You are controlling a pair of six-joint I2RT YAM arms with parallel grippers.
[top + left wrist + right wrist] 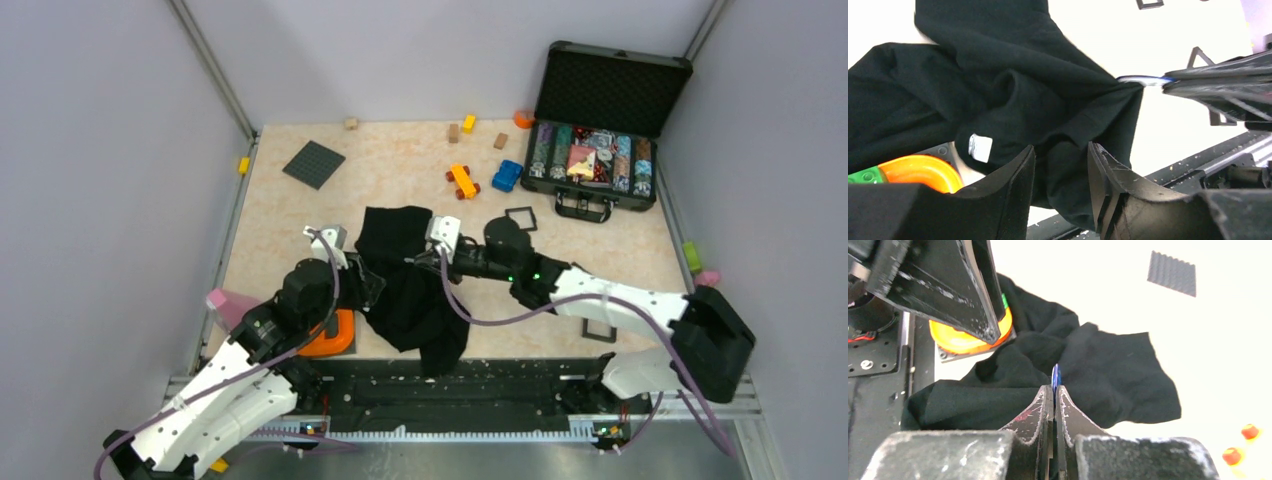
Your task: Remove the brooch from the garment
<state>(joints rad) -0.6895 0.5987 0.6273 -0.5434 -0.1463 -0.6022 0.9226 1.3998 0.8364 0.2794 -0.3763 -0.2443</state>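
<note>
Bottom centre of the right wrist view, the right gripper [1054, 390] pinches the brooch [1056, 374] edge-on, where the black garment [1113, 370] bunches to a peak. Farther off, low in the left wrist view, the left gripper [1060, 152] is opening, with the garment in front of its fingers.

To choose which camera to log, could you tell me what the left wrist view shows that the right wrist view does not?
Only the left wrist view shows a white label on the garment. Only the right wrist view shows the grey studded plate on the table. Both show the black garment, the orange ring, and the right gripper shut on the brooch, seen edge-on.
</note>
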